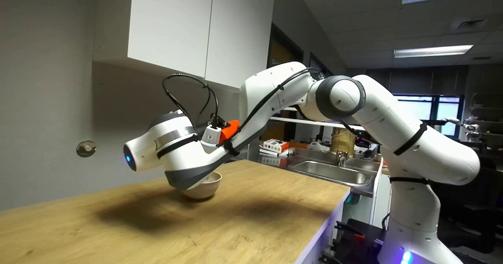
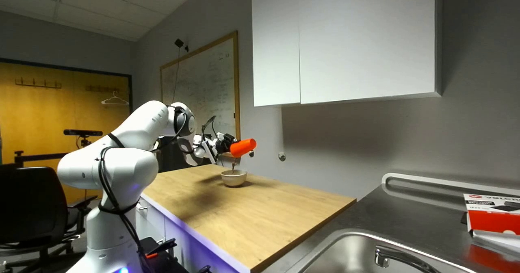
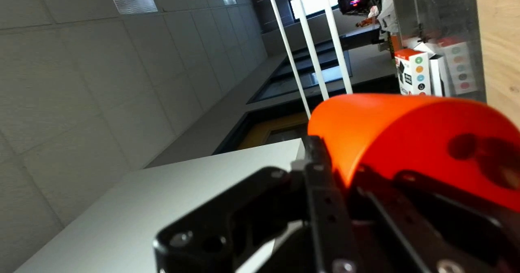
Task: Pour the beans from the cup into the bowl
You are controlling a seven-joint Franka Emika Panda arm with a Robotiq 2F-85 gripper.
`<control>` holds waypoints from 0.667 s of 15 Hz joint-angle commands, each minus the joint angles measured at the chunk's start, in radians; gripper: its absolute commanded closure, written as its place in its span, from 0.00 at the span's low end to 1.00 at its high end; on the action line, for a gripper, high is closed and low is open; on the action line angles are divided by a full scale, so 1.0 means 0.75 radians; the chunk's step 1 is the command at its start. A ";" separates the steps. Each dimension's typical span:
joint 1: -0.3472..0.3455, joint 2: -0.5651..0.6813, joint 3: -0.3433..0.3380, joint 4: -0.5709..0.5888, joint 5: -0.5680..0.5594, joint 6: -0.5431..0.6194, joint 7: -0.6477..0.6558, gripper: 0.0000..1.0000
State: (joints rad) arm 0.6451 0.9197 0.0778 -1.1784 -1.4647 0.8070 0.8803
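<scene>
My gripper (image 3: 339, 159) is shut on the wall of the red-orange cup (image 3: 353, 122), one finger outside and one inside the rim. The cup also shows in both exterior views (image 1: 229, 129) (image 2: 243, 147), where my gripper (image 2: 231, 144) holds it in the air, tilted with its mouth low. Dark spots show inside the cup in the wrist view. A thin dark stream of beans (image 2: 233, 165) falls from the cup towards the cream-white bowl (image 2: 234, 178). The bowl stands upright on the wooden counter, partly hidden by the arm in an exterior view (image 1: 208, 187). Its contents are hidden.
White wall cabinets (image 1: 173, 24) hang above the wooden counter (image 2: 260, 212), close to the arm. A wall stands behind the bowl. A metal sink (image 1: 334, 171) and a red-and-white box (image 2: 493, 214) are beyond the counter's end.
</scene>
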 commanded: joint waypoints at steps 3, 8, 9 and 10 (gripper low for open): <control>0.018 0.054 -0.014 0.078 -0.094 -0.090 -0.025 0.98; 0.042 0.161 -0.041 0.179 -0.245 -0.177 -0.108 0.98; 0.020 0.137 -0.035 0.153 -0.243 -0.175 -0.100 0.98; 0.025 0.169 -0.033 0.196 -0.248 -0.194 -0.114 0.98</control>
State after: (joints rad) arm 0.6575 0.9883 0.0628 -1.1306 -1.6273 0.6998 0.8476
